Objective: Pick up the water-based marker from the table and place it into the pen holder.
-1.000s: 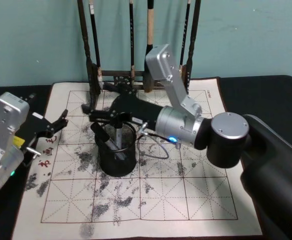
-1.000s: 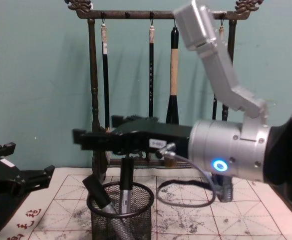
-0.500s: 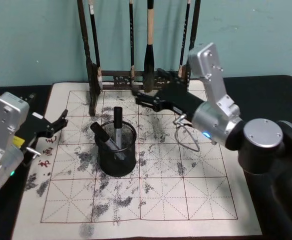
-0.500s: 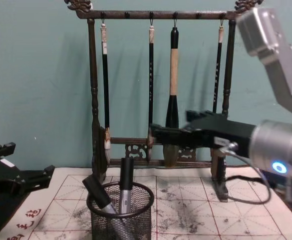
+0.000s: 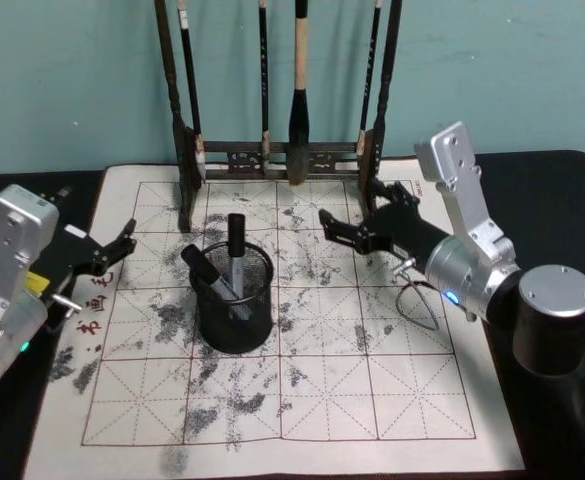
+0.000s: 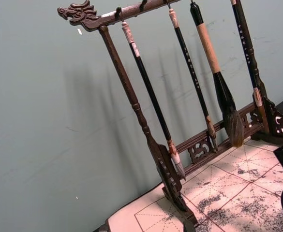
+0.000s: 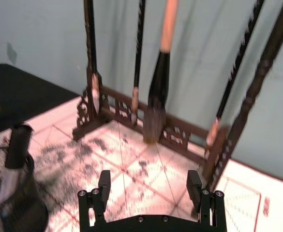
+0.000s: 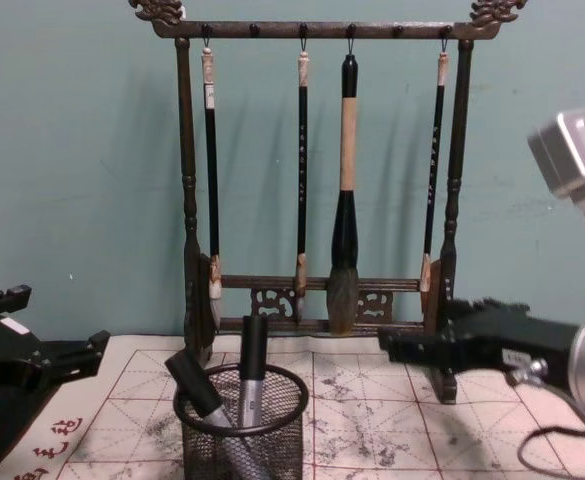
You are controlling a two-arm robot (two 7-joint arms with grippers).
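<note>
The pen holder (image 5: pixel 234 305), a black wire-mesh cup, stands on the mat left of centre; the chest view shows the pen holder (image 8: pixel 242 435) low in front. A grey water-based marker (image 5: pixel 235 245) with a black cap stands upright inside it, beside a second, tilted marker (image 5: pixel 202 268). In the chest view the upright marker (image 8: pixel 252 370) sticks out above the rim. My right gripper (image 5: pixel 338 232) hovers open and empty to the right of the holder, apart from it. The right wrist view has that gripper (image 7: pixel 149 186) facing the rack, with the holder (image 7: pixel 10 208) off to one side. My left gripper (image 5: pixel 122 243) rests open at the mat's left edge.
A tall dark wooden brush rack (image 5: pixel 272 155) with several hanging brushes stands at the back of the mat, also as the rack (image 8: pixel 317 290) in the chest view. The ink-stained gridded mat (image 5: pixel 372 400) covers the table. A cable loop (image 5: pixel 417 300) hangs under my right wrist.
My right gripper has let go of the upright marker, which stays in the pen holder, and has pulled back to the right, away from the cup. The left arm has not moved.
</note>
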